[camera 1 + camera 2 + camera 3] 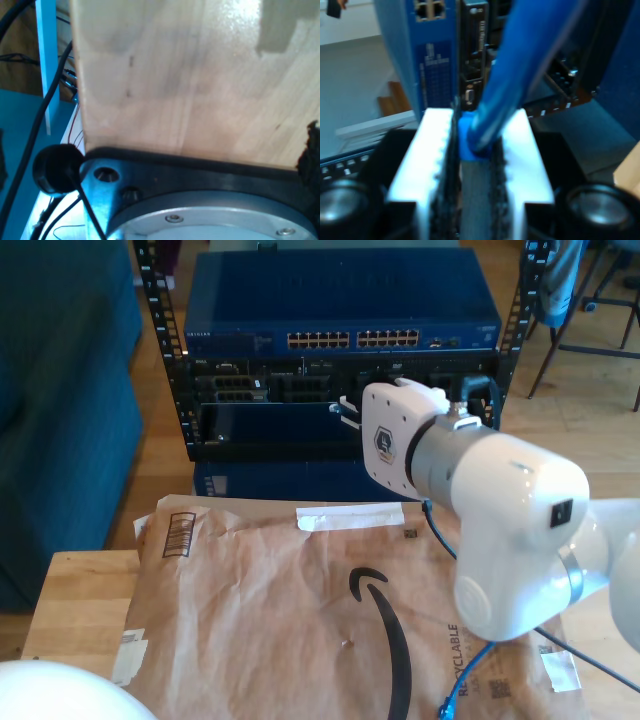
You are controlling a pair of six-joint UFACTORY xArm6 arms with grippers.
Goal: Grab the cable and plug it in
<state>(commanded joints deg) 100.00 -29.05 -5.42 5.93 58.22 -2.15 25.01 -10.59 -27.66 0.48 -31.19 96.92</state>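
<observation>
- Blue is the colour of the cable (520, 65), and its small blue plug end (470, 140) sits between the two white fingers (427, 160) of my second gripper (475, 165), which pinch it.
- From the plug the cable rises out past the fingers, back toward the wrist camera.
- In the exterior view, the white arm (480, 490) reaches from the exterior view's right to the front of the black rack (340, 390), under the blue switch (340, 300) with its rows of ports.
- More of the blue cable hangs below the arm and ends on the brown paper wrap (300, 620) near the table's front edge, on the exterior view's right.
- The first wrist view shows light wood (190, 75) up close and a black wire (30, 135); my first gripper's jaws stand open.
</observation>
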